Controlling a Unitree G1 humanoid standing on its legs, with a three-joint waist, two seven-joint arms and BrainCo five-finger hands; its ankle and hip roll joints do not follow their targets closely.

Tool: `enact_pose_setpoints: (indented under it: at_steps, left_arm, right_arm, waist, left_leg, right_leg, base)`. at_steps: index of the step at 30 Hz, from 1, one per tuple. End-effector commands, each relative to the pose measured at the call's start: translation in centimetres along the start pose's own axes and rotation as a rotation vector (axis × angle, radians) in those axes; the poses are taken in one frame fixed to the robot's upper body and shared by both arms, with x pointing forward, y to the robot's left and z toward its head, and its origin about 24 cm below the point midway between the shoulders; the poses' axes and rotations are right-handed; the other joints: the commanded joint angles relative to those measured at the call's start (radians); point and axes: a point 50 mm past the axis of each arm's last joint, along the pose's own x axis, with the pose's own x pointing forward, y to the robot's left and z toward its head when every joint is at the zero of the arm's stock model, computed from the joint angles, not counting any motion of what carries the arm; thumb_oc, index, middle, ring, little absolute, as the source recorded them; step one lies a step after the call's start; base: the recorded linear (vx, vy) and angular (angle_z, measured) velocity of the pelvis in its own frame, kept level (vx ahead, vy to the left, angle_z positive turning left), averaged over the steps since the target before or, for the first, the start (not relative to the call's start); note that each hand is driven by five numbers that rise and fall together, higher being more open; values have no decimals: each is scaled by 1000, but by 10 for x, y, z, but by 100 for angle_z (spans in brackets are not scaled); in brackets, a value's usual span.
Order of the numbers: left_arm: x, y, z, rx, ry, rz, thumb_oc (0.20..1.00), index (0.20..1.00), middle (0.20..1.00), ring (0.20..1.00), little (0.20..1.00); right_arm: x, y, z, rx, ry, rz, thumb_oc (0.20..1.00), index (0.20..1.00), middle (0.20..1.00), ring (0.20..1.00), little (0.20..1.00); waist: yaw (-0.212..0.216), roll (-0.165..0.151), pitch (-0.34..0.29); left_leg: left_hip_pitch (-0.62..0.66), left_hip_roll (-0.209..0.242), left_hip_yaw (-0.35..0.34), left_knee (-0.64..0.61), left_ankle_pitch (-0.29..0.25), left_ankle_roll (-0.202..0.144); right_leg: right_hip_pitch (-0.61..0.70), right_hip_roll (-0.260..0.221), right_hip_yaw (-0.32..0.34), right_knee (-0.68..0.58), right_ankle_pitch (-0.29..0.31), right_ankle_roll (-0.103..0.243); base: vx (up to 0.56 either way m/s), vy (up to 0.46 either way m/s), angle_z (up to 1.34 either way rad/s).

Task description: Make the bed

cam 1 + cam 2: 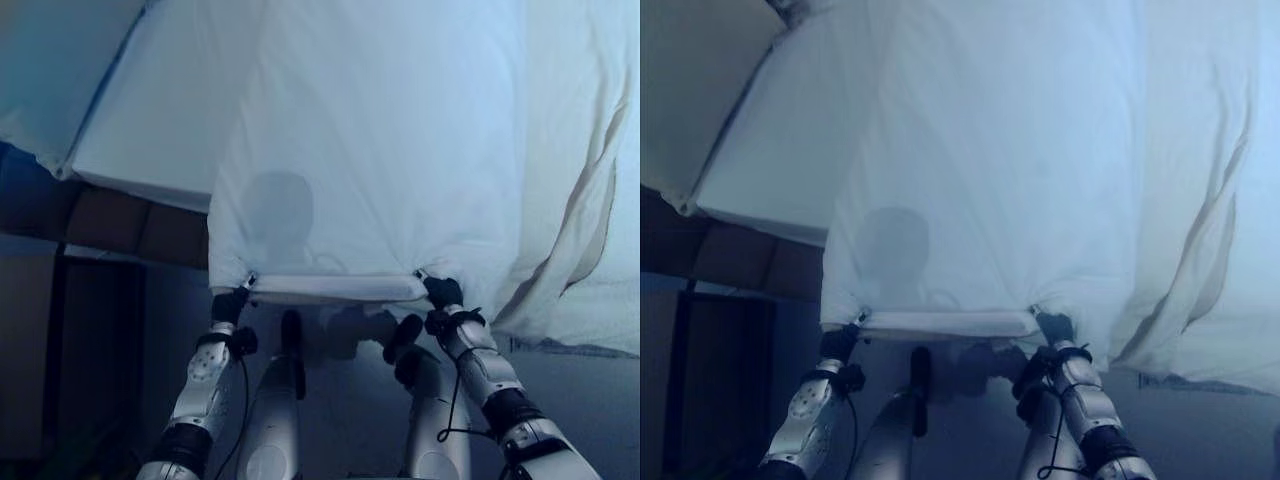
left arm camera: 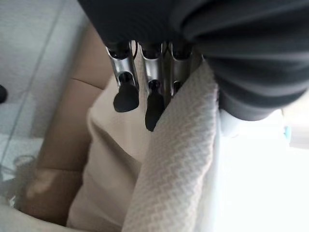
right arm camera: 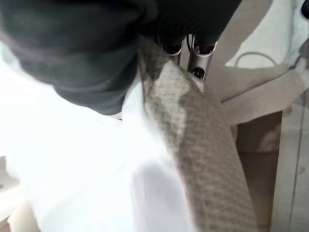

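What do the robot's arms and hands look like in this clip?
Both arms are silver-grey with dark bands. The left hand has silver fingers with dark tips under a dark ribbed cover; the right hand has the same ribbed cover and silver fingers.

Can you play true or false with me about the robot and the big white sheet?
1. Both robot hands hold the sheet's edge. True: the left hand and the right hand each have fingers curled on the white sheet.
2. The sheet lies flat and smooth on the bed. False: it is lifted up by its near edge, with folds hanging on the robot's right.
3. The hem between the two hands is stretched almost straight. True.
4. The left hand is open and empty. False: in the left wrist view its fingers pinch the cloth.
5. The mattress shows uncovered on the robot's left. True: the sheet does not reach that part.
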Motion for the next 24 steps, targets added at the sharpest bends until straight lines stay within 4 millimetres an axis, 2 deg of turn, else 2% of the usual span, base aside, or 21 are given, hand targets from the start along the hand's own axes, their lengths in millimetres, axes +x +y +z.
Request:
enact_pose_setpoints:
  at_steps: [1, 4, 5, 8, 10, 12, 16, 22, 23, 24]
  left_arm:
    - [-5, 59, 5, 35, -22, 265, 200, 200, 200, 200, 200]
    - [0, 54, 4, 13, -12, 264, 200, 200, 200, 200, 200]
    - [9, 49, 7, 21, -11, 261, 200, 200, 200, 200, 200]
    - [20, 50, 2, -7, 42, 299, 200, 200, 200, 200, 200]
    - [24, 51, 2, -10, 54, 304, 200, 200, 200, 200, 200]
    - [36, 59, 7, 65, 84, 319, 200, 200, 200, 200, 200]
    - [45, 66, 18, 189, 84, 302, 200, 200, 200, 200, 200]
    - [59, 57, 34, 300, 37, 252, 200, 200, 200, 200, 200]
    - [63, 53, 34, 364, 54, 237, 200, 200, 200, 200, 200]
    - [64, 52, 35, 364, 52, 236, 200, 200, 200, 200, 200]
  right_arm:
    - [-18, -75, -17, -115, 95, -315, 200, 200, 200, 200, 200]
    - [-11, -70, -10, -110, 77, -315, 200, 200, 200, 200, 200]
    - [-2, -66, -2, -116, 62, -309, 200, 200, 200, 200, 200]
    - [10, -65, 8, -163, 67, -316, 200, 200, 200, 200, 200]
    - [14, -63, 10, -174, 72, -312, 200, 200, 200, 200, 200]
    - [23, -68, 15, -234, 110, -338, 200, 200, 200, 200, 200]
    - [29, -75, 25, -296, 124, -354, 200, 200, 200, 200, 200]
    - [37, -74, 42, -440, 113, -328, 200, 200, 200, 200, 200]
    - [36, -84, 41, -468, 156, -366, 200, 200, 200, 200, 200]
    - [36, -85, 42, -467, 154, -368, 200, 200, 200, 200, 200]
  waist:
    - [-11, -12, -23]
    - [-12, -13, -23]
    - [-16, -17, -23]
    - [-23, -22, -23]
    - [-26, -23, -23]
    - [-32, -26, -23]
    - [-35, -25, -23]
    - [-34, -15, -23]
    - [-33, -6, -23]
    - [-33, -6, -23]
  left_leg:
    - [-107, -27, 2, 36, -23, 16]
    - [-158, -26, 2, 58, -26, 18]
    - [-238, -26, -3, 96, -31, 19]
    - [-353, -32, -9, 166, -47, 26]
    - [-388, -31, -10, 189, -51, 25]
    - [-478, -33, -6, 267, -74, 28]
    - [-586, -39, -13, 371, -103, 34]
    - [-708, -44, -6, 501, -139, 34]
    - [-739, -53, -5, 526, -144, 35]
    - [-744, -54, -4, 529, -146, 35]
  right_leg:
    - [-90, -48, 67, -42, 97, 148]
    - [-141, -57, 77, -19, 92, 147]
    - [-218, -60, 93, 16, 83, 141]
    - [-332, -68, 122, 85, 63, 133]
    - [-363, -72, 126, 103, 56, 130]
    - [-451, -75, 151, 167, 37, 122]
    - [-549, -83, 187, 253, 3, 105]
    - [-676, -93, 223, 362, -43, 95]
    - [-718, -96, 242, 394, -56, 90]
    - [-724, -97, 245, 399, -58, 90]
  base:
    - [-50, -47, 25]
    - [-40, -39, 28]
    - [-21, -19, 5]
    - [-12, -16, -5]
    - [0, -4, 2]
    - [14, 15, 4]
    - [32, 28, -6]
    - [55, 27, -7]
    - [62, 23, -4]
    - [56, 11, 1]
